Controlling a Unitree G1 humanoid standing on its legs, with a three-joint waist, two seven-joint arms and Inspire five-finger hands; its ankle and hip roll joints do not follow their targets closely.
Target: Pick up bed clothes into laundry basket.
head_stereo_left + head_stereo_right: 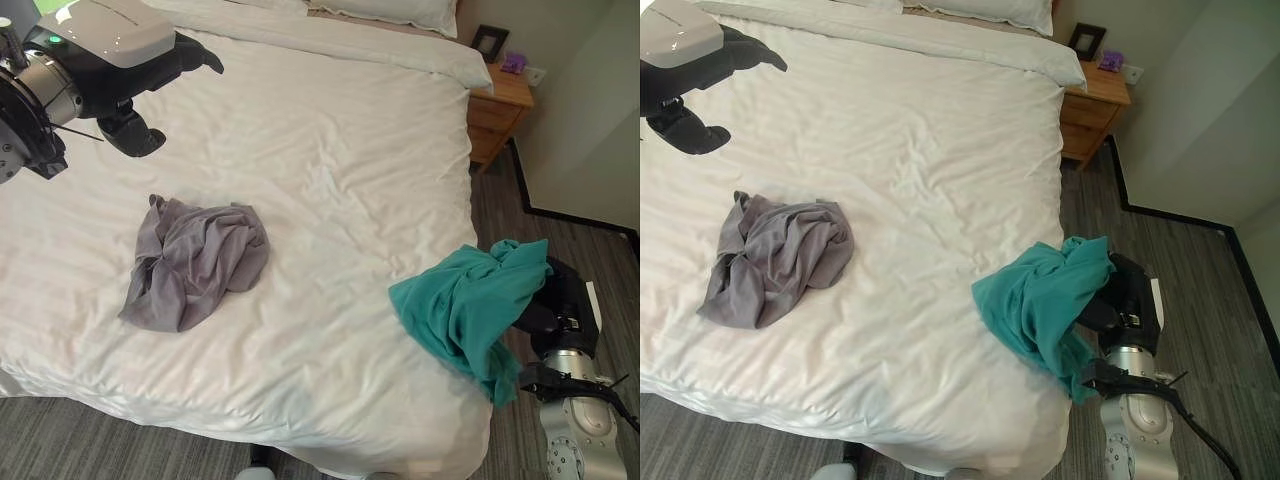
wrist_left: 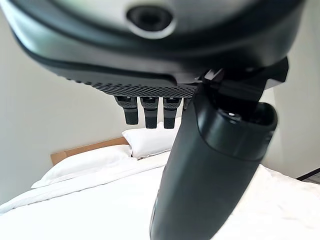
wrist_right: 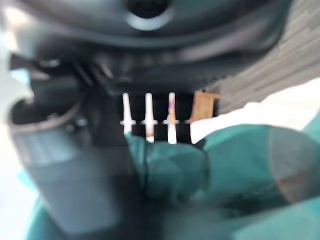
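One garment lifted at the bed's edge, one left on the bed, no basket seen.

The right hand (image 1: 1118,298) has its fingers curled into the teal garment (image 1: 468,306), which hangs bunched at the right edge of the bed (image 1: 330,150) near its front corner, partly draping over the side. The grey garment (image 1: 193,260) lies crumpled toward the bed's left front part, untouched. The left hand (image 1: 130,75) hovers above the bed's left side, fingers relaxed and holding nothing. Judging by this, the task is at an early stage: neither garment is in a basket yet.
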